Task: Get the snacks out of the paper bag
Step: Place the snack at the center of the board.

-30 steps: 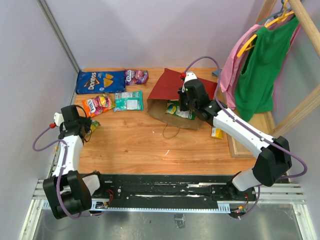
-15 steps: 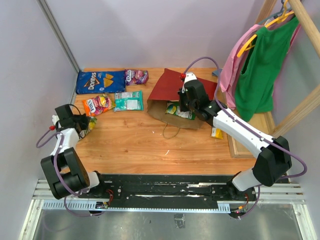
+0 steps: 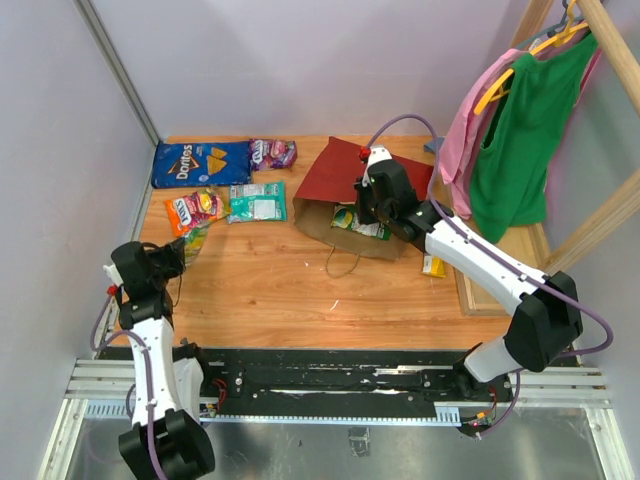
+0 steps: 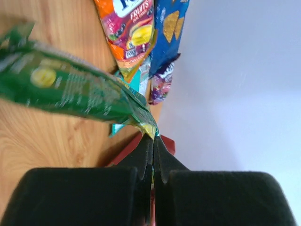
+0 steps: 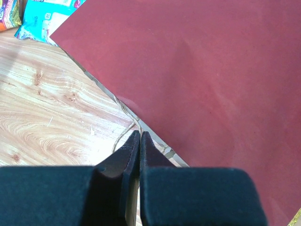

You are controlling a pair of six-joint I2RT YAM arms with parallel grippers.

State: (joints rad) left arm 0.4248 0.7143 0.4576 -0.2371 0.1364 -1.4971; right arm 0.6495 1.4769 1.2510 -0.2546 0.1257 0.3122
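Observation:
The paper bag [image 3: 355, 180] lies on its side, red outside, its brown mouth facing the near edge with green snacks [image 3: 358, 221] inside. My right gripper [image 3: 368, 205] is shut at the bag's upper rim [image 5: 160, 148], with a twisted handle [image 5: 123, 136] between its fingers. My left gripper [image 4: 153, 137] is shut on one corner of a green packet [image 4: 70, 87], at the near left of the table [image 3: 165, 262]. The Doritos bag [image 3: 200, 163], a purple candy bag [image 3: 272, 152], an orange packet [image 3: 195, 210] and a teal packet [image 3: 257, 202] lie at the back left. A yellow bar [image 3: 433, 265] lies right of the bag.
Green and pink clothes [image 3: 515, 130] hang from a wooden rack [image 3: 600, 220] on the right, close to my right arm. A lilac wall runs along the table's left edge. The bag's lower handle [image 3: 343, 262] lies looped on the wood. A black rail [image 3: 350, 385] crosses the near edge.
My left arm has risen a little with the green packet pinched in its gripper. The right arm and the paper bag have not moved.

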